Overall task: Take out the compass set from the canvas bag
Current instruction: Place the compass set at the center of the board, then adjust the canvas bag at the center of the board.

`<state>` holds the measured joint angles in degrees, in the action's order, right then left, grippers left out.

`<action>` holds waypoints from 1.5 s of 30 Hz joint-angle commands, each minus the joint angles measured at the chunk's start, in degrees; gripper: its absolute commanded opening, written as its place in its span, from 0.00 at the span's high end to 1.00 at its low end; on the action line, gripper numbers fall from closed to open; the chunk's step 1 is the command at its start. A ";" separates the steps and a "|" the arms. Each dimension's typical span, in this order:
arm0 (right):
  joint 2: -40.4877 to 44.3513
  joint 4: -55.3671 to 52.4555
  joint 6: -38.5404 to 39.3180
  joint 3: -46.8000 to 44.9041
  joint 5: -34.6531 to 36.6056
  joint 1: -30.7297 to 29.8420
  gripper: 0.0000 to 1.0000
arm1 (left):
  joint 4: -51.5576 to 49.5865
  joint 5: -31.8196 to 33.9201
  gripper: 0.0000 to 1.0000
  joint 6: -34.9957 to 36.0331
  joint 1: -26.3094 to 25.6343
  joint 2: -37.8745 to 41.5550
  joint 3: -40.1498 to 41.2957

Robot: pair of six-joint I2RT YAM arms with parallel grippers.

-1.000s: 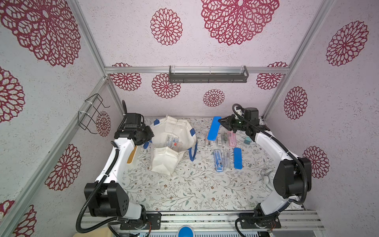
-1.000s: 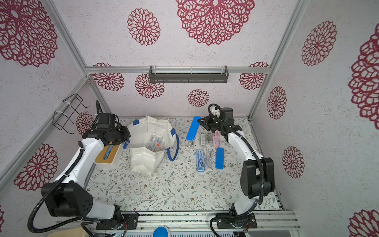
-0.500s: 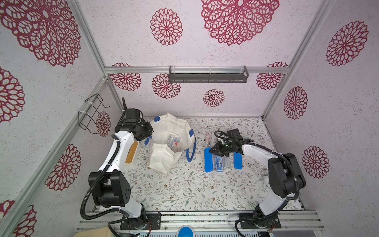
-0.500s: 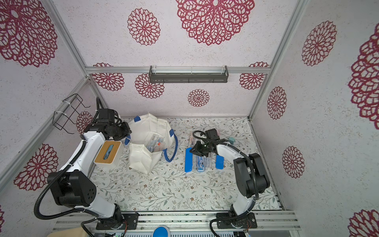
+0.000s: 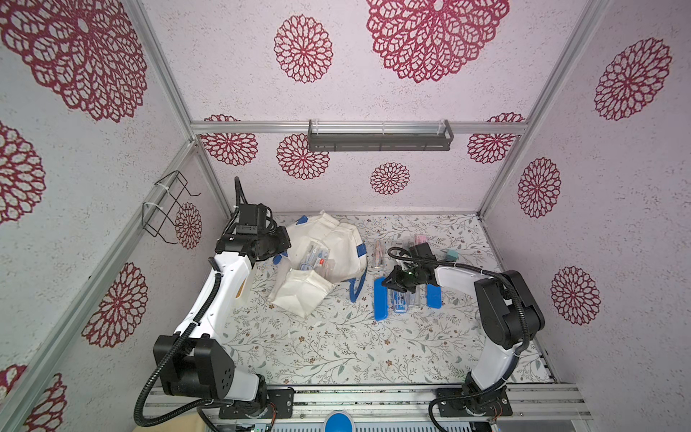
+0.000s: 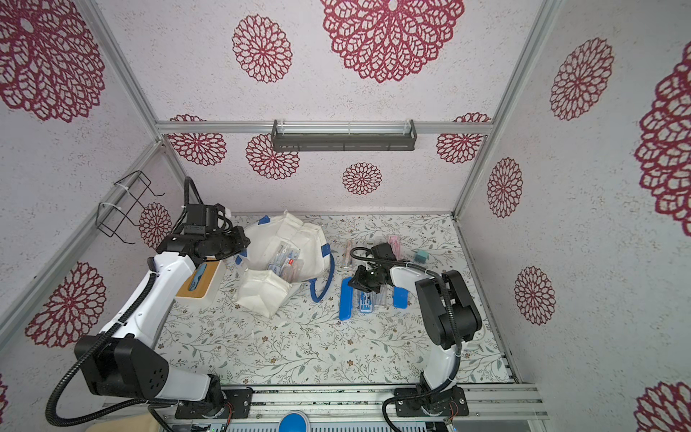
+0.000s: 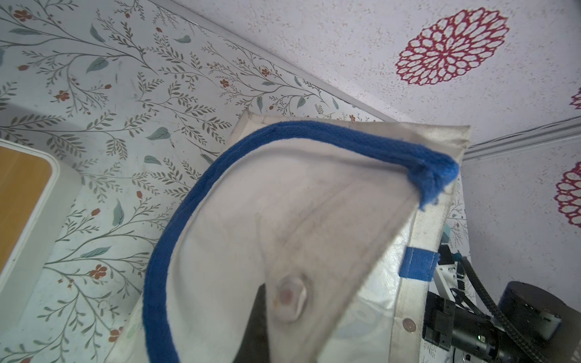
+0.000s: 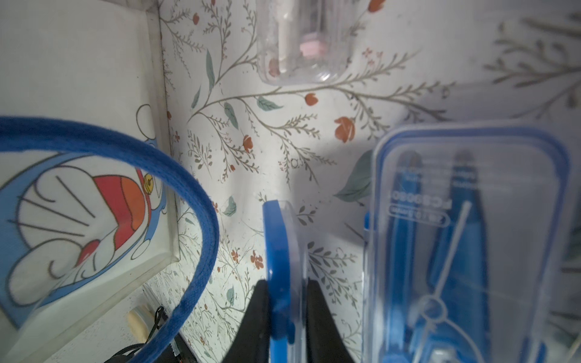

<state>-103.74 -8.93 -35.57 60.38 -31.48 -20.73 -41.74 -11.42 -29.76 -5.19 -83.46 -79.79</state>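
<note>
Here, the left gripper (image 5: 279, 251) pinches the rim of the canvas bag (image 5: 329, 243), jaws closed on the fabric. The bag lies open on the flowered table (image 5: 318, 351). The right gripper (image 8: 284, 292) clamps the compass set (image 8: 279, 251), a slim blue-backed case turned on edge. It is outside the bag, between the bag's blue handle (image 8: 195, 204) and a clear case (image 8: 471, 235) whose label is partly too blurred to read. The bag bears a blue cartoon face (image 8: 81, 217).
</note>
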 commanded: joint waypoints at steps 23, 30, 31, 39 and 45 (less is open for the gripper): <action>13.44 8.30 -8.92 3.75 2.11 -1.87 0.36 | 4.38 -5.78 1.00 4.88 -3.83 -2.08 -6.26; 6.73 5.46 -8.41 11.11 2.48 -4.01 0.37 | 4.11 -5.63 1.00 5.19 -4.26 -2.83 -7.12; 6.01 5.35 -8.58 11.60 2.45 -4.10 0.38 | 3.91 -5.66 1.00 5.37 -4.23 -2.97 -7.37; 2.35 3.45 -9.69 15.73 2.65 -6.25 0.82 | 3.68 -4.73 1.00 6.41 -4.37 -3.62 -8.31; 5.15 7.27 -13.64 14.74 5.67 -11.17 0.94 | 3.16 -0.80 1.00 10.99 -5.19 -6.55 -13.73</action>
<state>-101.78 -3.62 -46.74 74.41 -27.35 -29.30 -42.83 -13.74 -22.90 -9.54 -89.76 -89.08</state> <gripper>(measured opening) 0.064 0.063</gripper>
